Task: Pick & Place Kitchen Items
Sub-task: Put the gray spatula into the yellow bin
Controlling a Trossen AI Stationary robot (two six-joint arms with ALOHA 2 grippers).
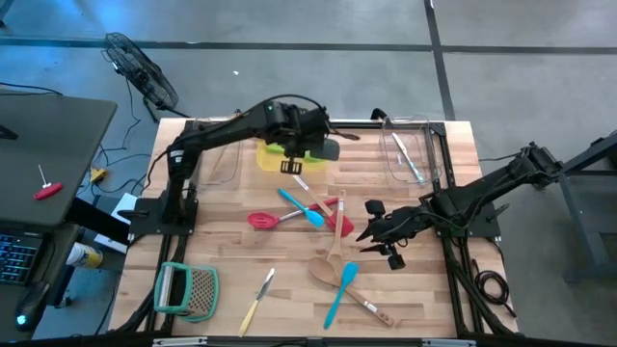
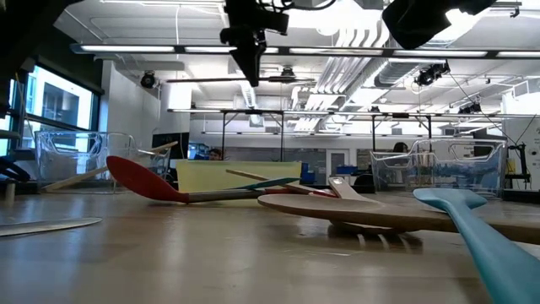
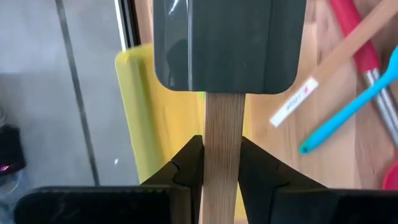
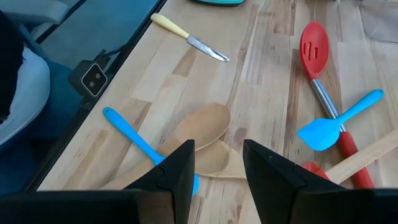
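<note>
My left gripper (image 1: 292, 164) hangs over the far middle of the table, shut on a grey spatula (image 1: 329, 149) with a pale wooden handle. Its dark head (image 3: 227, 43) is above a yellow tray (image 3: 134, 112). My right gripper (image 4: 217, 162) stands open above the table's right middle and holds nothing. Below it lie two wooden spoons (image 4: 202, 130) and a blue spatula (image 4: 134, 140). More kitchen items lie flat mid-table: a red slotted spatula (image 1: 260, 220), a blue spatula (image 1: 301, 207) and a red-handled tool (image 1: 337, 217). My left gripper pinches the spatula's wooden handle (image 3: 222, 130) between its two fingers, a short way behind the head. The fingers slant steeply down and the handle runs level across them, head out to the side. The spatula is lifted clear of the table, over the yellow tray.
Clear plastic bins stand at the far right (image 1: 410, 154) and far left (image 1: 220, 159). A yellow-handled knife (image 1: 256, 301) and a green-framed grater (image 1: 188, 289) lie near the front left. One blue spatula (image 1: 339, 294) lies by the front edge. Bare wood shows at the left middle.
</note>
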